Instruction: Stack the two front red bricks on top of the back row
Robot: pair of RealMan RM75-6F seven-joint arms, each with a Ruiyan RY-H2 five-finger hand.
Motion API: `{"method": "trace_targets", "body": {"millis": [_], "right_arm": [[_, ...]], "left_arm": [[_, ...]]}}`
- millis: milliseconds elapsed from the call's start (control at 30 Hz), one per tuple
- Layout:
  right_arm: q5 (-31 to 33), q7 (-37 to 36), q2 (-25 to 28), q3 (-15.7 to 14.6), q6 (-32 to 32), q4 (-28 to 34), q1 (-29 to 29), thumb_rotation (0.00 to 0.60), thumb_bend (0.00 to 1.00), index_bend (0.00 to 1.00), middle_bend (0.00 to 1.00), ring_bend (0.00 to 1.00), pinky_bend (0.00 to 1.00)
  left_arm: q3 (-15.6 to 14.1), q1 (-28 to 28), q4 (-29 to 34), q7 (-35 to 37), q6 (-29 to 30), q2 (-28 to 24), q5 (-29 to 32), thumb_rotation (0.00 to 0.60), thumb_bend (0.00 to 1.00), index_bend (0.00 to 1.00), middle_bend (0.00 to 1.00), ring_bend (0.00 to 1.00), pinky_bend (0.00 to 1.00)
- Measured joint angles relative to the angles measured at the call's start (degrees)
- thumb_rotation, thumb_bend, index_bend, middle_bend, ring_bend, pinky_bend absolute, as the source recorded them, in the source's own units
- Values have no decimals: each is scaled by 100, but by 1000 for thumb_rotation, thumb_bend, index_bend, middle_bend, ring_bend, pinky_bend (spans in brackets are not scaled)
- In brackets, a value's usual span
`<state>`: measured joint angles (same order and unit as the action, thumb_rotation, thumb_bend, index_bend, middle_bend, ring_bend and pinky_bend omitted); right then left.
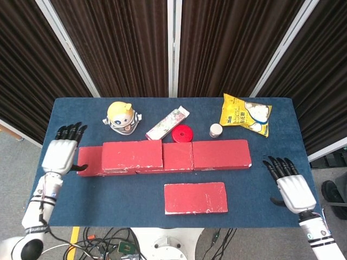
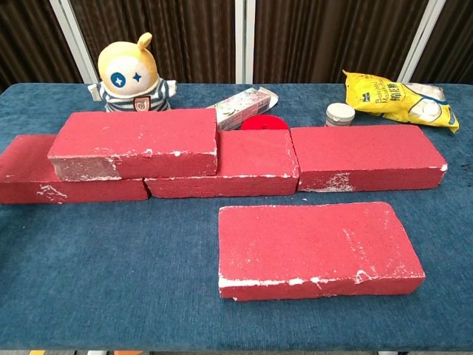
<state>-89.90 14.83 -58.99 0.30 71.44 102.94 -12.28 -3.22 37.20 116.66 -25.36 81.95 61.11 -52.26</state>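
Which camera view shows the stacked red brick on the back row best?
The chest view shows the stacked brick best: its front face is visible, so one sees it resting on two bricks of the back row. In the head view it appears from above only, so its height is hard to judge.

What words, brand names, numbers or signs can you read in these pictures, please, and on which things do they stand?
Yellow snack bag: blue printed lettering, too small and blurred to read.
Plush toy: a small badge on its striped shirt, not readable.
Patterned flat box: floral print only, no readable text.
Red bricks, red round lid and small white jar: none visible.
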Motion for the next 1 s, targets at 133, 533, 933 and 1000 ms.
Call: {"method": "trace_targets", "body": {"millis": [133,533,933,1000], "right_arm": [[-140,336,-17,-103,-499,284,-252,600,0,0,0,0,0],[725,1218,-965,-160,-1866,564,-938,600,0,0,0,0,0],[1342,1387,-2030,-33,-2188,198,-1375,600,0,0,0,0,0],[1454,1487,-2136,3,-2163,171,-1421,600,0,0,0,0,0]], "left_arm": [[-209,-548,-210,295,246,-80,-365,600,0,20,0,0,0],[-225,-1252,-751,1033,273,-171,-1117,600,0,18,0,0,0],[-40,-1655,-1131,1587,-33,-370,-1462,600,0,18,0,0,0],[30,-1697,-1162,1670,-103,-427,-1478,600,0,18,0,0,0]]}}
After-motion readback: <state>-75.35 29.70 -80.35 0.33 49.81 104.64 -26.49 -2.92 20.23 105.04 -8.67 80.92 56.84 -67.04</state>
